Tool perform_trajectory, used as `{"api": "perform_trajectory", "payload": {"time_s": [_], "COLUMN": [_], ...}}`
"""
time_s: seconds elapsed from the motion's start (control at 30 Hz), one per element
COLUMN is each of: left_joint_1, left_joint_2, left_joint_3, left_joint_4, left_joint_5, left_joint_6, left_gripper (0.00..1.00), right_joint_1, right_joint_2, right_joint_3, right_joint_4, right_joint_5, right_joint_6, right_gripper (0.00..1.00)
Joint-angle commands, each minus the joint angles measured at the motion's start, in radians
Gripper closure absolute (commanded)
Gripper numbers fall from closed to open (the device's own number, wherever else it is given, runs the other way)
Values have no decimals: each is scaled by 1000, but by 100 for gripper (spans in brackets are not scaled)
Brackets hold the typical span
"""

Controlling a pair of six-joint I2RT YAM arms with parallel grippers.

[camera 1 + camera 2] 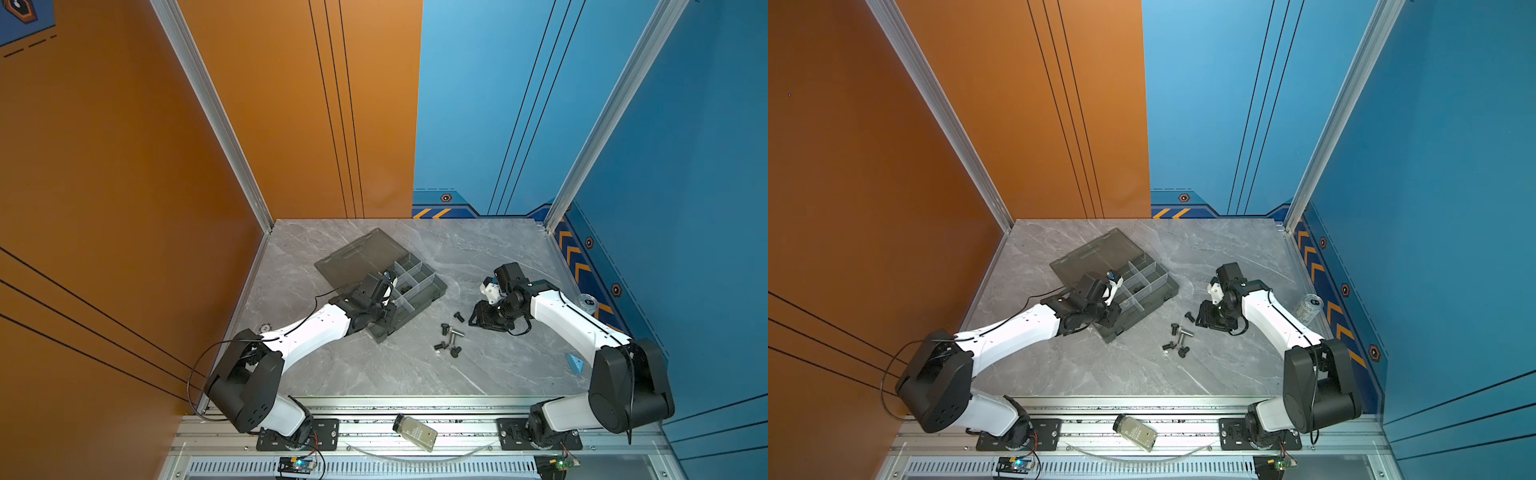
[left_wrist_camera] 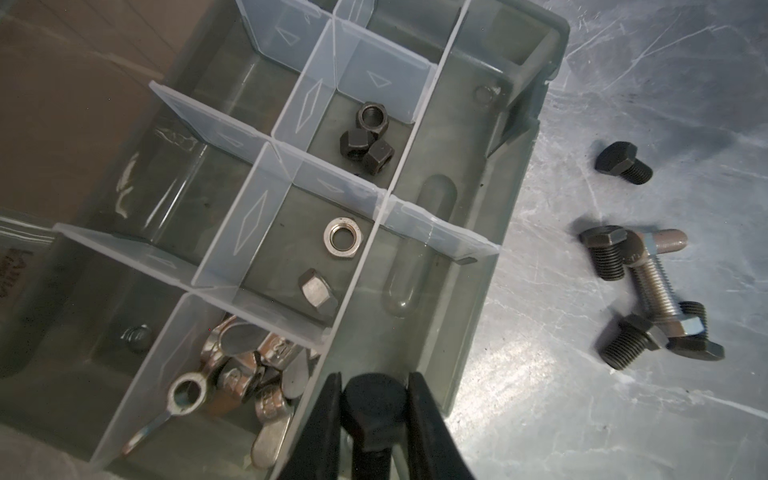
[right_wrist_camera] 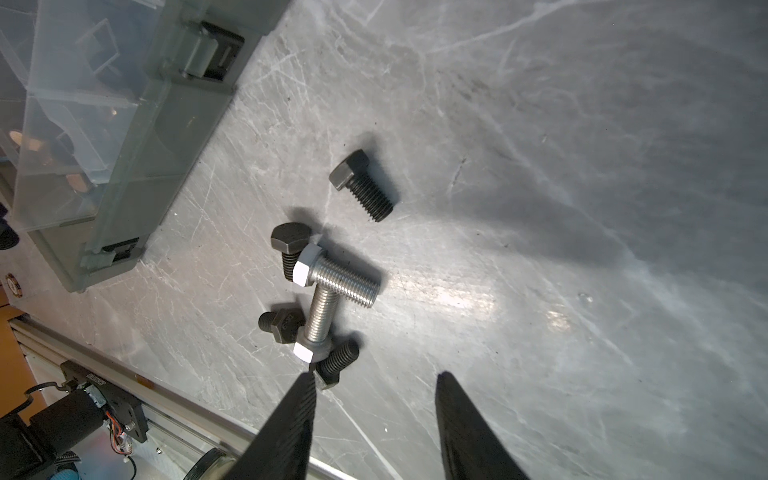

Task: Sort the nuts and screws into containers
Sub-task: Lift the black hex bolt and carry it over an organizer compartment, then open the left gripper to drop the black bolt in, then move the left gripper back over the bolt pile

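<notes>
left wrist view: left pincer clenched on a matte black hex-head screw above the smoky-grey plastic organiser box.

grey marbled tabletop, walled by an orange panel and blue panels; the box sits left of centre, its flat lid lying on the table. the held screw sits between the fingers, head at the tips, long axis running back along them toward the wrist, over the long outer cell. black hex nuts, silver hex nuts and silver wing nuts lie in three neighbouring cells. right pincer hangs with jaws spread, holding nothing, just beside the loose screws: four black, two silver touching at roughly a right angle.
</notes>
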Motion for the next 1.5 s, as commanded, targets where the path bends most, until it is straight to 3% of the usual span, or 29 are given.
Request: {"api": "perform_trajectory", "payload": {"time_s": [0.0,0.33,1.0,1.13,1.47], "left_joint_1": [12,18,12,-27,-213], "left_joint_2": [20,75,47,10,11], "left_joint_3": [-16,-10,13,11,11], "left_joint_4": [37,84,21,22,127], "left_joint_5": [28,40,3,1,4], "left_joint_6": [2,-11,-8,-4,22], "left_gripper": [100,100,49,43,39], "right_joint_1": [8,15,14,14,3], "right_joint_2": [0,2,-42,-44,-41], "right_joint_3": [20,37,9,11,8], "right_joint_4": [-13,-24,-31,-33,-31], "right_joint_5": [3,3,5,6,3], "right_joint_6": [8,4,-5,-6,-13], "right_gripper": [50,50,50,50,50]}}
